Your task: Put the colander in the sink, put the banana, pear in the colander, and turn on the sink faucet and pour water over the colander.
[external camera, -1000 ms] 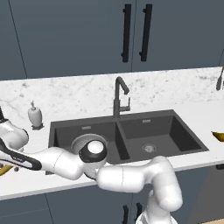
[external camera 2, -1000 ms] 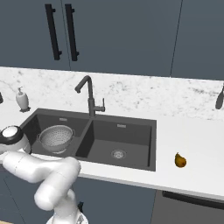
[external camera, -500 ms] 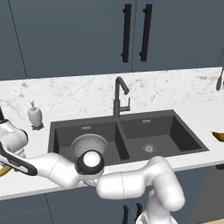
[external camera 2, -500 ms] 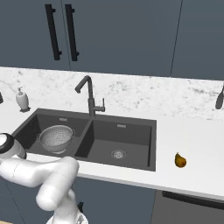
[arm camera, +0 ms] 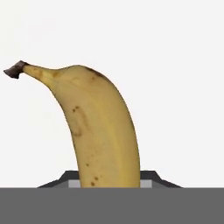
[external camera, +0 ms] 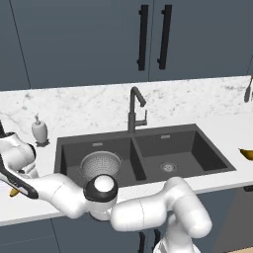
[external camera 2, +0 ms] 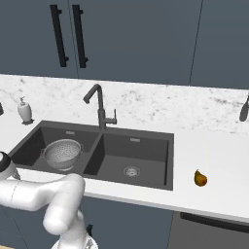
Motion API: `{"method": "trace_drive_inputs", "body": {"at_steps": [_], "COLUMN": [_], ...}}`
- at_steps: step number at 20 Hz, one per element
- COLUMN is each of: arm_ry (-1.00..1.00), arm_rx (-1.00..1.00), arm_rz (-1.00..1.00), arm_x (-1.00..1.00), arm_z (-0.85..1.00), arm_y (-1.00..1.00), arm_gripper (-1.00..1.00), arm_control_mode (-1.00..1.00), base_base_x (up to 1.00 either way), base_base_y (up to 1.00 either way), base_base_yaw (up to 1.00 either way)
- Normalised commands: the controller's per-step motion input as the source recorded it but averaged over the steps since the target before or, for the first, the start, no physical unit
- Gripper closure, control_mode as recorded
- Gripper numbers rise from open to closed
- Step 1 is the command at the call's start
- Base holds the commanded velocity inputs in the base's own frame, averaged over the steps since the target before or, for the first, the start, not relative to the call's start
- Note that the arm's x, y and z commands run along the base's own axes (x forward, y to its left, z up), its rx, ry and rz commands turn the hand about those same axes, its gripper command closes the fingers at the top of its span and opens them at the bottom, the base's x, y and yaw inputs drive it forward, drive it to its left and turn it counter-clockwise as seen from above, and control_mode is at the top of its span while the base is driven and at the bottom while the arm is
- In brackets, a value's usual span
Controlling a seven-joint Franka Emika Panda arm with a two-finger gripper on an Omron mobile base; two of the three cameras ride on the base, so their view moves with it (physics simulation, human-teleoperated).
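A: So where is the banana (arm camera: 103,131)?
B: On the white counter (external camera: 29,207) at the far left, under the gripper (external camera: 11,187); the hand view shows it close up, running down between the fingers.
A: Pinched?
B: Cannot tell, the finger pads are hidden.
A: The rest?
B: The colander (external camera: 100,164) sits in the sink (external camera: 207,148), left basin; the pear (external camera 2: 200,178) lies to its right

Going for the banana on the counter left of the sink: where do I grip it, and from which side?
Grip the banana across its thick middle, coming straight down from above. It lies flat on the white counter, and its stem end tapers, so the plump mid-body gives the gripper the surest hold.
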Motion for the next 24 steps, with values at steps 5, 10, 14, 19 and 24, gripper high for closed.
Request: {"method": "trace_drive_inputs", "body": {"at_steps": [5, 10, 14, 19, 24], "arm_ry": [-0.11, -0.01, 0.00, 0.01, 0.01], "arm_rx": [0.01, 0.01, 0.00, 0.00, 0.00], "arm_rz": [-0.01, -0.01, -0.04, -0.03, -0.02], "arm_x": [-0.09, -0.11, 0.00, 0.09, 0.14], "arm_z": [-0.08, 0.34, 0.01, 0.00, 0.18], "arm_y": [-0.83, -0.50, -0.63, -0.55, -0.44], "arm_gripper": [1.00, 1.00, 1.00, 1.00, 1.00], "arm_control_mode": [-1.00, -1.00, -1.00, -1.00, -1.00], "base_base_x": [0.00, 0.00, 0.00, 0.00, 0.00], "base_base_y": [0.00, 0.00, 0.00, 0.00, 0.00], "base_base_yaw": [0.00, 0.00, 0.00, 0.00, 0.00]}}
